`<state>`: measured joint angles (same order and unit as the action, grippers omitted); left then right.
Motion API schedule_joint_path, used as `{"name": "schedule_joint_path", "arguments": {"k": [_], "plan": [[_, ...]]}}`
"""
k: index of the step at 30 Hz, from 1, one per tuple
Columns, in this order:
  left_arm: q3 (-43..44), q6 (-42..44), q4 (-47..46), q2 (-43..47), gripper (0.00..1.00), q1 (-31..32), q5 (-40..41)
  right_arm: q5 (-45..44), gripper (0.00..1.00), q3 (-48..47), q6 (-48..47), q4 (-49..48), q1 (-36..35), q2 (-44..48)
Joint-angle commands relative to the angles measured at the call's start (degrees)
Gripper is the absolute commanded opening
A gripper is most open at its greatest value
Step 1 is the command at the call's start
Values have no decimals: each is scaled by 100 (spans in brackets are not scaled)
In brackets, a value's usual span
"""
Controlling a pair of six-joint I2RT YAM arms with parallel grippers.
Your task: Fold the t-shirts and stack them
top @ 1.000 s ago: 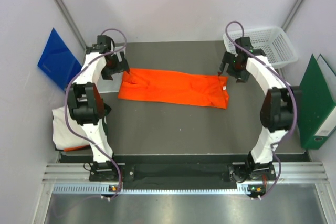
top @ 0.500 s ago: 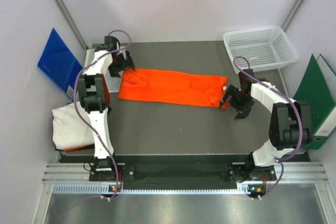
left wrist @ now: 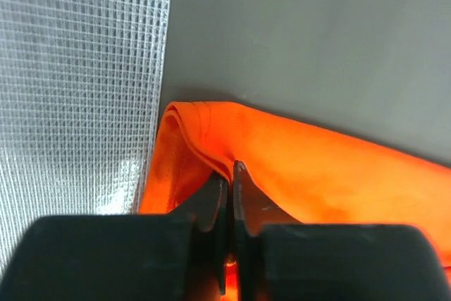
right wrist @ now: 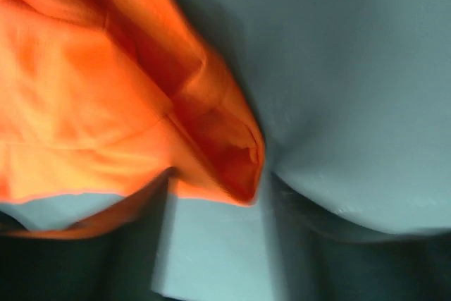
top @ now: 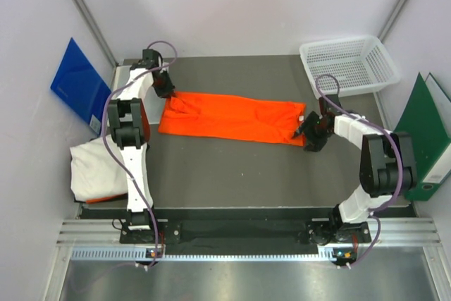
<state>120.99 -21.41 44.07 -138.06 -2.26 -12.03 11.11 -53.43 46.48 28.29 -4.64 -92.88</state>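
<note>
The orange t-shirt [top: 232,118] lies folded into a long strip across the middle of the table. My left gripper [top: 168,91] is at its far left corner. In the left wrist view the gripper [left wrist: 230,170] is shut on a raised fold of the orange cloth [left wrist: 317,174]. My right gripper [top: 308,135] is at the strip's near right corner. In the blurred right wrist view the gripper [right wrist: 218,244] is open, with the orange corner [right wrist: 236,167] between its fingers. The white t-shirt [top: 91,170] lies folded at the table's left edge.
A white mesh basket [top: 349,61] stands at the back right. A blue folder [top: 77,79] leans on the left wall and a green binder [top: 426,139] stands on the right. A clear gridded plastic sheet [left wrist: 77,82] lies left of the shirt's corner.
The left gripper moved onto the shirt's far left corner and shut on it. The right arm swung from near the basket to the near right corner, its jaws narrowing.
</note>
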Motion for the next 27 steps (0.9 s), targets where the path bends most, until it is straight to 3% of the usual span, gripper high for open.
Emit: {"name": "schedule_joint_path", "arguments": {"k": [1,2,3,4,14,19,27], "plan": [[258,-65,-92,-81,0,-11,-159,-118,35,-264,116,-815,-80,-318],[241,-65,-101,-37,0,-11,-150,-188,24,-299,107,-860,-124,-327],[215,-65,-92,7,0,-11,-142,-302,6,-378,90,-852,-142,-327],[154,-48,-92,51,0,-11,-133,-338,0,-431,55,-765,-159,-318],[-699,32,110,894,0,-55,280,-1190,0,-1204,-735,-220,-204,7],[-988,5,716,1017,0,-64,351,-1305,0,-2003,-1368,-236,-221,-616],[-2946,14,479,2265,0,-64,263,-874,0,-3576,-2292,-298,-300,-2091]]}}
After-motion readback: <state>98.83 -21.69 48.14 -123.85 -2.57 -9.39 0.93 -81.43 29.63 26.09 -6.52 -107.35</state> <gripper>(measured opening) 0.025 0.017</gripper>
